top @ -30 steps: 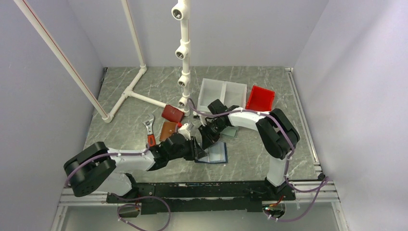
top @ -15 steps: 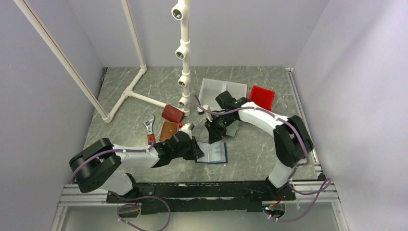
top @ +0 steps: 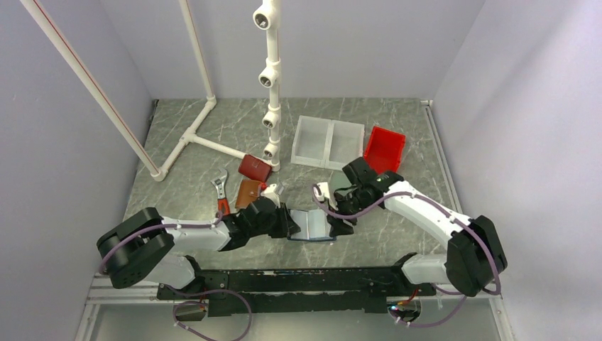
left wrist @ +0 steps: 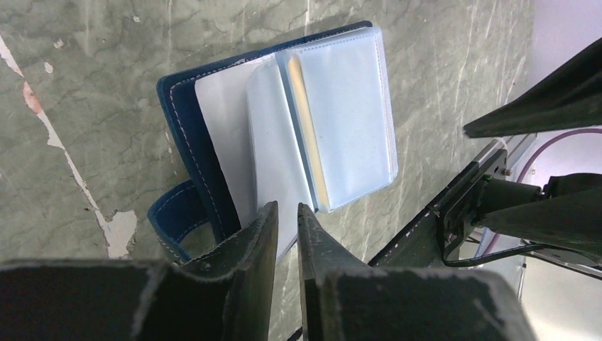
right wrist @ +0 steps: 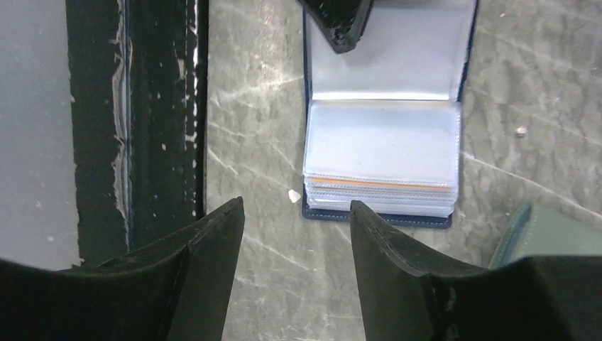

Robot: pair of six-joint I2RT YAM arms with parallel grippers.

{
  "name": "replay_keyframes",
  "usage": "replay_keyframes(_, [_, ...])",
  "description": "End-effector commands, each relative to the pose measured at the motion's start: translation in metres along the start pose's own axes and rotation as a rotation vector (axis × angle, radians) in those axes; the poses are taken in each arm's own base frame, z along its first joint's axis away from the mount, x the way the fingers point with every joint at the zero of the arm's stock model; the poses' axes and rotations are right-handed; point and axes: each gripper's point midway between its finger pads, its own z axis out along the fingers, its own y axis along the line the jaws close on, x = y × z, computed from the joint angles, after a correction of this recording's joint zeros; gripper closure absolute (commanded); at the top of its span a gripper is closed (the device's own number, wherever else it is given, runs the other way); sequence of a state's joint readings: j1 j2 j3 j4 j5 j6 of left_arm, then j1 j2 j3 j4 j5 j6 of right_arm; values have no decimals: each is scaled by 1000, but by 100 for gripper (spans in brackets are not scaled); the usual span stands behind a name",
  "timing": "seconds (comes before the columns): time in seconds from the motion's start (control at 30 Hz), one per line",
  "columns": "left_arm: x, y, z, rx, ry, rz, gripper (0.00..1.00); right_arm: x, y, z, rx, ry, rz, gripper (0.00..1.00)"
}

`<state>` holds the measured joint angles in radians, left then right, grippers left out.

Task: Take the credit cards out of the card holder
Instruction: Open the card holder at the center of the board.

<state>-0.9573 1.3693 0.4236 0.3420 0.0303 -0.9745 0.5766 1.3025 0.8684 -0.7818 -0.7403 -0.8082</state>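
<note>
The card holder (top: 313, 225) lies open on the table, navy outside with clear pale-blue sleeves inside. In the left wrist view the card holder (left wrist: 334, 114) shows an orange-tan credit card (left wrist: 309, 135) edge-on between sleeves. My left gripper (left wrist: 286, 213) is shut on the holder's pale inner flap at its left side. In the right wrist view the holder (right wrist: 383, 142) shows an orange card edge (right wrist: 383, 183) in the sleeve stack. My right gripper (right wrist: 294, 207) is open and empty, hovering just off the holder's right edge (top: 338, 224). The other cards are hidden.
A grey-green wallet (right wrist: 554, 234) lies close beside the holder. A brown wallet (top: 248, 192), a dark red wallet (top: 254, 168) and a wrench (top: 221, 192) lie to the left. White trays (top: 328, 142), a red bin (top: 384, 149) and a PVC pipe frame (top: 270, 85) stand behind. A black rail (right wrist: 135, 128) runs along the table front.
My right arm has swung from behind the holder round to its right side and risen. The left gripper has kept its hold on the flap.
</note>
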Motion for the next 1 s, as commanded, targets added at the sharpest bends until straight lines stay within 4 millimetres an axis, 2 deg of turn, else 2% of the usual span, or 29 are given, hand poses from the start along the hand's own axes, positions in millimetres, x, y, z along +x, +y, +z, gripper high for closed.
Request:
replay_keyframes(0.0, [-8, -24, -2, 102, -27, -13, 78, -3, -13, 4, 48, -48, -198, 43])
replay_keyframes(0.2, [-5, -31, 5, 138, -8, -50, 74, 13, -21, 11, 80, -16, -300, 50])
replay_keyframes(0.5, [2, -33, 20, 126, 46, -101, 70, 25, -13, 22, 41, 9, -372, 49])
replay_keyframes(0.6, [3, -30, 22, 107, 55, -104, 65, 26, -10, 27, 27, 18, -387, 48])
replay_keyframes(0.97, [14, -11, 27, 16, 95, -116, 66, 36, -9, 36, 4, 73, -401, 47])
